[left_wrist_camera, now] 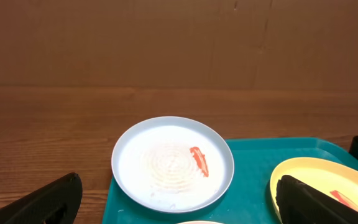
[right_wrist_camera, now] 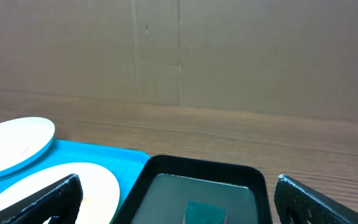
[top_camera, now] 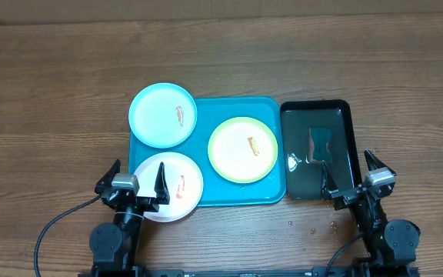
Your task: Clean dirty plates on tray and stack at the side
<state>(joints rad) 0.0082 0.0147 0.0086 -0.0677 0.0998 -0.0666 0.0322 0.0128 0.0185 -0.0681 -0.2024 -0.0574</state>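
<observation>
Orange-smeared light blue plate [top_camera: 162,115], yellow-green plate [top_camera: 243,149] and white plate [top_camera: 177,187] rest on the tray [top_camera: 229,108]; left hand [top_camera: 137,174] and right hand [top_camera: 351,174] both released.

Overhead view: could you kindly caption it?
Smeared blue plate, yellow-green plate and white plate on turquoise tray; left tool and right tool open.

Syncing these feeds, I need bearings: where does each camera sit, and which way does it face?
Overhead: above the table, looking straight down at turquoise tray, plates, black tray; left gripper and right gripper, open, at bottom.
Left wrist: on left arm, facing forward at the light blue plate; own fingers in lower corners.
Right wrist: on right arm, facing forward over the black tray; own fingers likewise.
Shared: both wrist views show the light blue plate.
</observation>
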